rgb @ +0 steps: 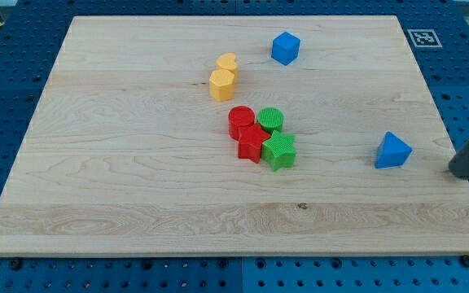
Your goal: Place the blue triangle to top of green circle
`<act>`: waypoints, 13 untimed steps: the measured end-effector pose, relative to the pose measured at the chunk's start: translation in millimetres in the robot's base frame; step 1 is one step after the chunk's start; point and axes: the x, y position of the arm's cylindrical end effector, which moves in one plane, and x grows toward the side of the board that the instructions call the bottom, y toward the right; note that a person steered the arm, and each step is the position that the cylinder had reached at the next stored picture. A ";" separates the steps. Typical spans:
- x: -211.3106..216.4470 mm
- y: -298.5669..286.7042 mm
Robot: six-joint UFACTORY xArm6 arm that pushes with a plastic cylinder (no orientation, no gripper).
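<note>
- My tip (pixel 460 171) sits at the view's right edge of the wooden board (pixel 137 187), near the blue triangle (pixel 392 151) on its right side, apart from it, not touching.
- No claw on this rig: the arm ends in a plain dark rod, so nothing is held.
- Blue triangle lies alone toward the view's right, well apart from the central cluster.
- Green circle (pixel 270 119) stands at the cluster's upper right, touching the red circle (pixel 240 121) on its left.
- Red star (pixel 252 144) and green star (pixel 280 151) sit just below, pressed side by side.
- Two yellow blocks, one (pixel 227 63) just above the other (pixel 221 84), touch each other up-left of the cluster.
- Blue cube (pixel 285 48) rests near the view's top, alone.
</note>
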 end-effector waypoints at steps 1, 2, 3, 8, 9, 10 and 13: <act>-3.7 -42.6; -45.2 -85.4; -91.1 -120.6; -123.6 -147.7; -124.3 -144.1; -118.2 -130.7; -148.1 -206.3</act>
